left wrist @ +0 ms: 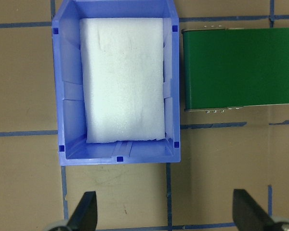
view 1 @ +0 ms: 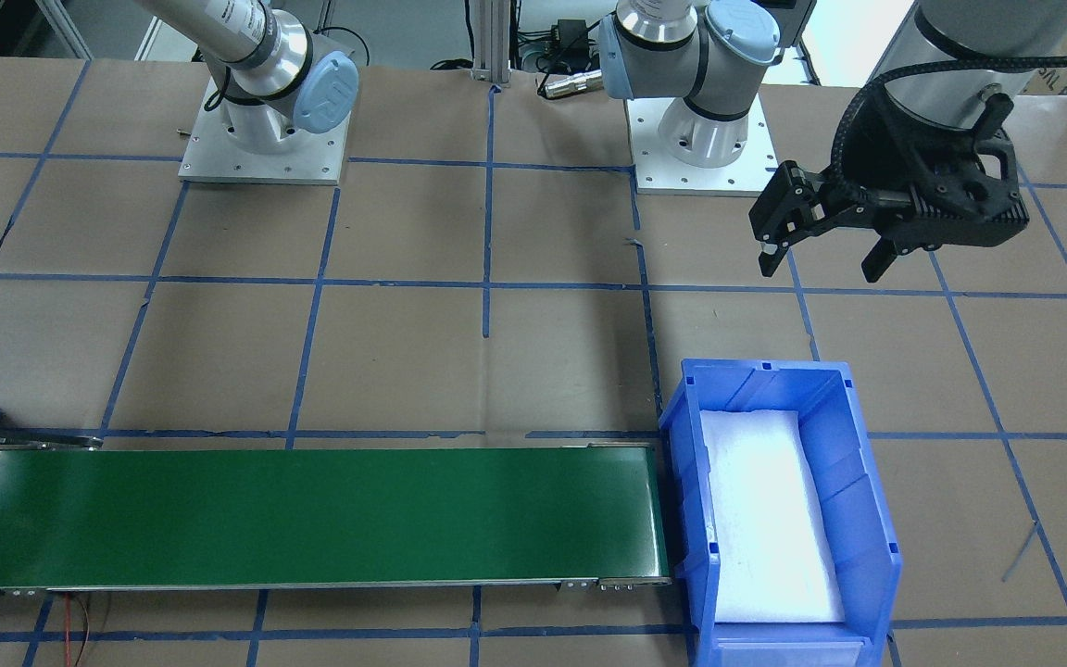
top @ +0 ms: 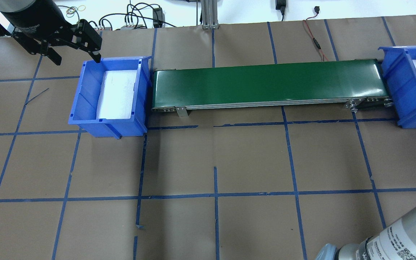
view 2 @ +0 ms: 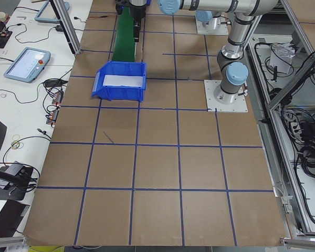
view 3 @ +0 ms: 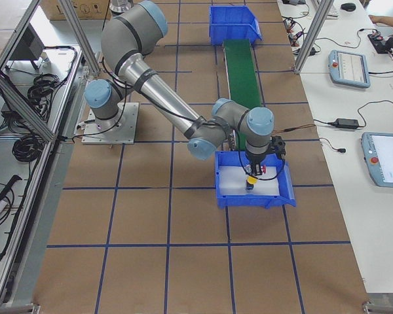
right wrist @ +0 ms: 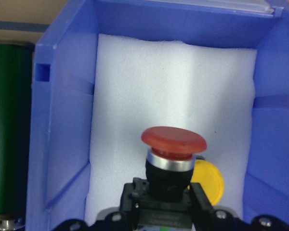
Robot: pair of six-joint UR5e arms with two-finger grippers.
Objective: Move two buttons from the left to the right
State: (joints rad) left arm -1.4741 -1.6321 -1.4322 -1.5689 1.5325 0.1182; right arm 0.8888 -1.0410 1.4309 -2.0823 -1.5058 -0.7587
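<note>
Right wrist-mounted camera looks straight down its own fingers. The right gripper [right wrist: 166, 192] is closed against both sides of the black body of the red-capped button [right wrist: 173, 139] and holds it upright over the white foam liner [right wrist: 173, 82] of the right blue bin [right wrist: 62, 120]. The yellow-capped button [right wrist: 209, 180] lies on the foam just beside it, partly hidden behind the red one.

At the other end, the left gripper [top: 78, 60] hangs high near the left blue bin [top: 141, 90], jaws wide apart with nothing between them. Its wrist view shows that bin's foam pad [left wrist: 123, 82] below.

A green conveyor belt [top: 265, 81] runs between the two bins, each end just beside a bin wall. The table [top: 251, 159] is covered in brown paper with a grid of blue tape. A white bench alongside carries a teach pendant [view 3: 349, 67] and loose cables, and aluminium framing stands round the cell.

Only the exterior right view shows the whole right arm bent down into its bin. The overhead view cuts that bin at the picture's edge, and the front-facing view catches just a blue corner of it.
</note>
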